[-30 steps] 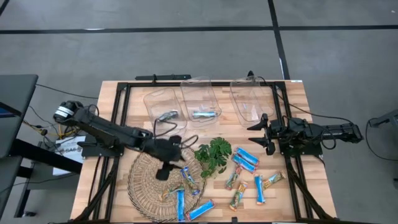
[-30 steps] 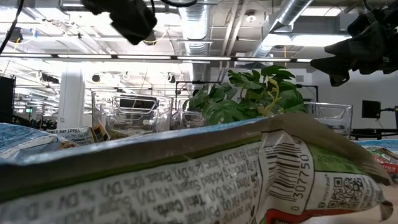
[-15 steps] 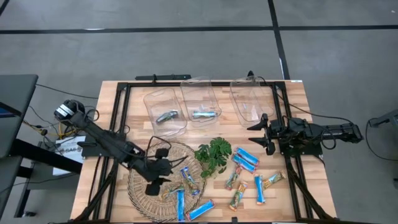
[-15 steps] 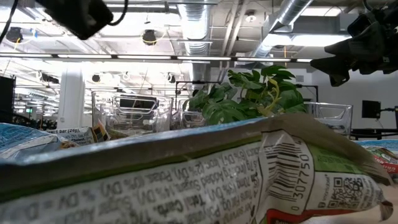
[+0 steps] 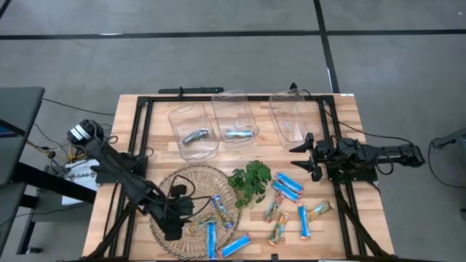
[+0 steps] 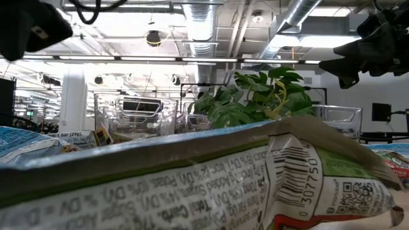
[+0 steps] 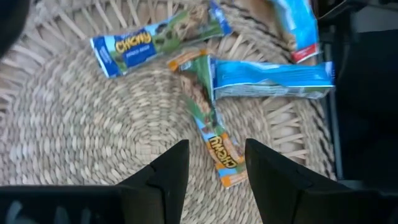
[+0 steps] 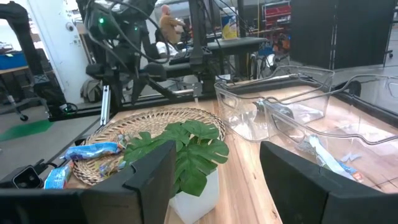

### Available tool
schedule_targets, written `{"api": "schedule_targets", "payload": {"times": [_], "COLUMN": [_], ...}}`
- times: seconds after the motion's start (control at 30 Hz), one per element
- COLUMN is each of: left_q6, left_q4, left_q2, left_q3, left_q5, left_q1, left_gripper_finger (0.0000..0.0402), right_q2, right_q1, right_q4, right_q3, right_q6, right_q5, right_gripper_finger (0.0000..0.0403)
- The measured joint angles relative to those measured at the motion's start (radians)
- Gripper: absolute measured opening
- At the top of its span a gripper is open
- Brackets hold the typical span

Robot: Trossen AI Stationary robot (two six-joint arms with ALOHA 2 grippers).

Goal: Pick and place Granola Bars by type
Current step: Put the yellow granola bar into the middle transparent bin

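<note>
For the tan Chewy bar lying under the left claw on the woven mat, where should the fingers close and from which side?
Grip the tan Chewy bar across its narrow middle, coming straight down from above. It lies flat on the woven mat, and the open left claw already straddles its lower half. Its upper end touches a blue bar, so stay on the free lower half.

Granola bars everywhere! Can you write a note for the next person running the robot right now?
Left claw: open, empty, over the woven mat, above a tan bar.
Right claw: open, empty, waiting by the right bin.
Done: one silvery bar each in the left bin and middle bin; right bin looks empty.
Left: four bars on the mat, about six more on the table right of the plant.
</note>
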Motion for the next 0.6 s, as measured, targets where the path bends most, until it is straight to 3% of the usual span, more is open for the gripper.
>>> {"api": "schedule_targets", "payload": {"times": [0.6], "left_q6": [-0.072], "left_q4": [-0.029], "left_q2": [0.170], "left_q3": [0.073], "left_q5": [0.037], "left_q1": [0.000], "left_gripper_finger": [0.0148], "right_q2": [0.000], "right_q1": [0.000], "right_q4": [0.000], "right_q3": [0.000], "right_q6": [0.000], "right_q5": [0.000], "right_gripper_finger": [0.0225]}}
